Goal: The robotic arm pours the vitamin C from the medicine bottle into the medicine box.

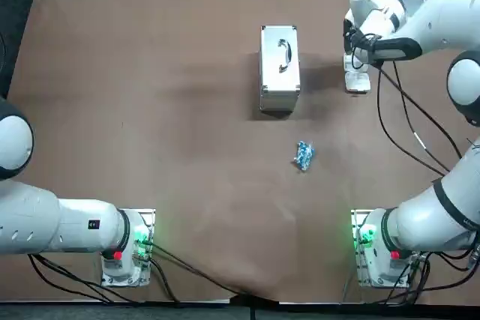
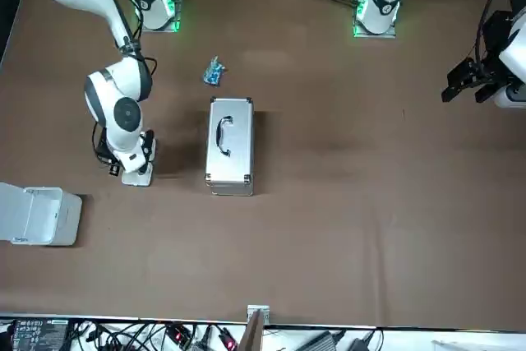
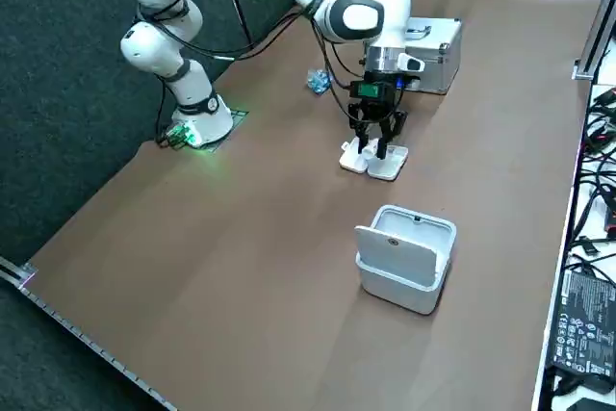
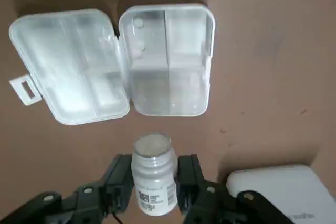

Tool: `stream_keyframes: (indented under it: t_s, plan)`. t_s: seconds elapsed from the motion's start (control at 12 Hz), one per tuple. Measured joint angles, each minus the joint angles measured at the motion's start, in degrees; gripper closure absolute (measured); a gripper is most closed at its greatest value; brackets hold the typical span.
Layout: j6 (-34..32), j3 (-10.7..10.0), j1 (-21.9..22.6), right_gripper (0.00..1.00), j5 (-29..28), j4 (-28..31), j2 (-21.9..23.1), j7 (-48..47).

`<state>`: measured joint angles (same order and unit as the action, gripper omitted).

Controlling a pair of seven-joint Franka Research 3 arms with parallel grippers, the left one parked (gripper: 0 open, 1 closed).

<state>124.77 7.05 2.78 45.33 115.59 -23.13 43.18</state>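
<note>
Right wrist view has the medicine bottle (image 4: 152,177) clamped in the claw (image 4: 154,164), its top facing the open medicine box (image 4: 169,61) (three white tablets lie in one compartment). Top view puts both upper right of frame. Tilt slowly, mouth over one compartment, clear of the lid (image 4: 68,66).

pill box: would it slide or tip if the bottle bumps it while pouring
Probably slides easily: the pill box looks like thin clear plastic, likely light, lying flat on the table. Unlikely to tip, as its lid lies open flat beside it. The right tool, close by it, grips the bottle, so a low nudge could shift it.
</note>
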Motion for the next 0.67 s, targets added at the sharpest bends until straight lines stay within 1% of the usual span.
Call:
stream_keyframes:
  t_s: [0.25, 0.5, 0.67]
  plan:
    - [-1.3, 0.0, 1.6, 0.53, 1.3, -1.4, -0.9, -1.1]
    - [-3.7, 0.0, 2.3, 0.53, 2.5, -4.5, -2.1, -1.1]
    - [-4.6, 0.0, 2.6, 0.53, 3.2, -5.6, -2.7, -1.1]
